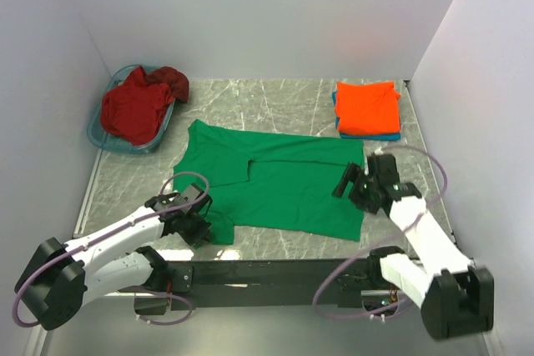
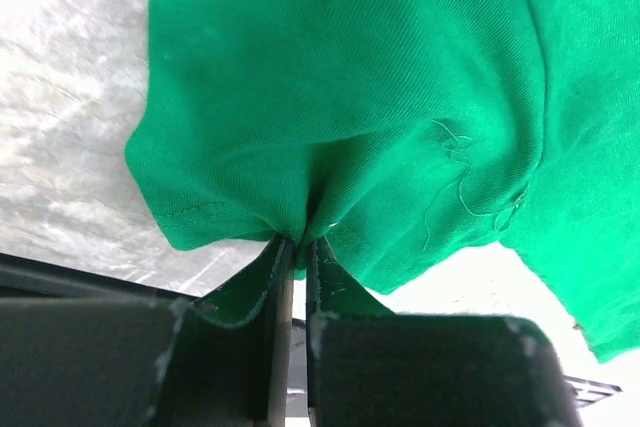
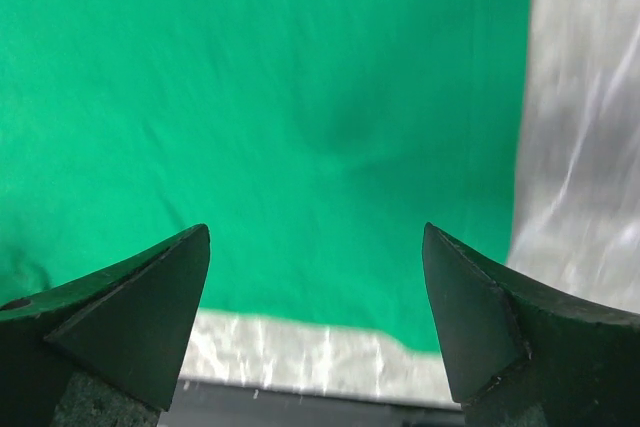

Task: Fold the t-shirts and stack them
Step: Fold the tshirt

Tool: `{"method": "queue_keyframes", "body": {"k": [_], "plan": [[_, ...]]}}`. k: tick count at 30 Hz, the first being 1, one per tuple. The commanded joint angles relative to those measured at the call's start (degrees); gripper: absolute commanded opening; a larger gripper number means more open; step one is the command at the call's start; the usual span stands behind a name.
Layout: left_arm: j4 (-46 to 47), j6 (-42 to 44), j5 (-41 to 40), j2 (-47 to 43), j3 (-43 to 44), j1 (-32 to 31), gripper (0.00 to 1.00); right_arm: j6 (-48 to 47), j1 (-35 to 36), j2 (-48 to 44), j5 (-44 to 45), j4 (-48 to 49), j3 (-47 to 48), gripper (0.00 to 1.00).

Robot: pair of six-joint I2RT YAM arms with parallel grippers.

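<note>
The green t-shirt [image 1: 275,185] lies spread flat on the desk [image 1: 250,102], its near edge close to the arms. It is thin, limp cotton: light, quick to sag and wrinkle, and unable to hold any shape when lifted, so it is best taken at hems and corners, where the stitched fold gives the cloth some body. The left pincer [image 2: 297,242] is closed tight on a bunched fold at the near left corner hem. The right pincer [image 3: 316,232] hangs wide open over the near right corner, gripping nothing. A matching hold there would probably let the edge lift evenly. An orange t-shirt [image 1: 367,106] sits folded on a blue t-shirt [image 1: 385,135] at the far right; a dark red t-shirt [image 1: 138,110] is heaped in a basket [image 1: 98,135].
</note>
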Motion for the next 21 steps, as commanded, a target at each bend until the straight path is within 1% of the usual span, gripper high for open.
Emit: {"method": "queue_keyframes", "body": {"k": [1,3,6,8,14,19,21], "plan": [[-1.1,2.4,-2.5,-1.3,2.0,-0.1,0.0,6.8,0.0,-8.6,-3.2,-6.5,-4.4,0.93],[-0.3,2.9,-1.9,-2.8,1.6,-0.1,0.0,10.4,0.0,-13.1,-4.0,-9.9,-5.8,0.93],[0.9,2.9,-1.9,-4.4,1.2,-0.1,0.0,14.8,0.2,-17.2,-7.2,-12.1,-9.7,0.92],[1.4,3.0,-1.7,-5.3,0.8,-0.1,0.0,16.0,0.2,-18.0,-6.8,-14.2,-11.3,0.91],[3.2,3.9,-1.6,-5.9,1.1,-0.1,0.0,16.3,0.6,-18.9,-4.9,-19.7,-10.6,0.9],[3.1,4.3,-2.5,-5.2,2.2,-0.1,0.0,17.8,0.6,-18.6,-5.8,-16.7,-14.8,0.87],[3.0,4.4,-2.7,-5.0,2.3,-0.1,0.0,18.0,0.6,-17.7,-3.8,-15.8,-14.8,0.86]]}}
